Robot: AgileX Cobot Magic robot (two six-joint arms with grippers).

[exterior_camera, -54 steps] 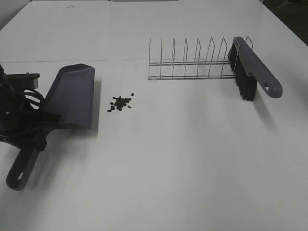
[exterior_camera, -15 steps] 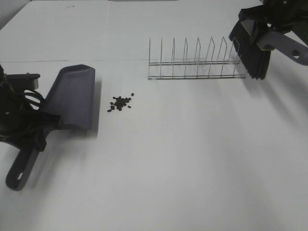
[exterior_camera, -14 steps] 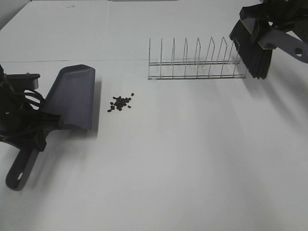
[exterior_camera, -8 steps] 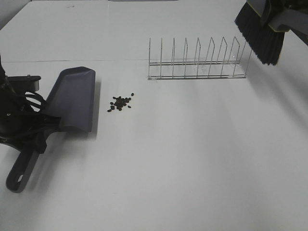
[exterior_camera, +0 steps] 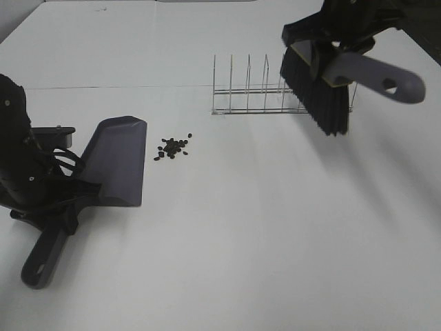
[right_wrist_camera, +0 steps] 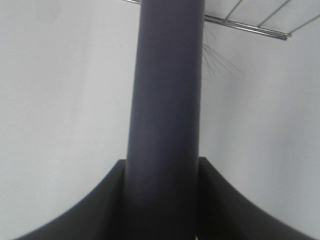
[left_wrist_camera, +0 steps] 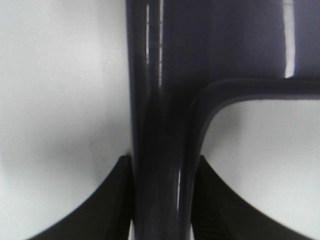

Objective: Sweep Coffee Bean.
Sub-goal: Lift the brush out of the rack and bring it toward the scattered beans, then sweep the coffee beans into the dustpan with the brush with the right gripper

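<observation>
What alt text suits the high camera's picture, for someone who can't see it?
The right claw holds a grey brush above a white table, near a wire rack. The left claw holds a grey dustpan beside a small pile of coffee beans.

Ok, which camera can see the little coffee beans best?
The exterior high view: the coffee beans lie in a small dark cluster on the table near the dustpan. The left wrist view shows only the dustpan's handle, the right wrist only the brush handle and wire rack; no beans.
</observation>
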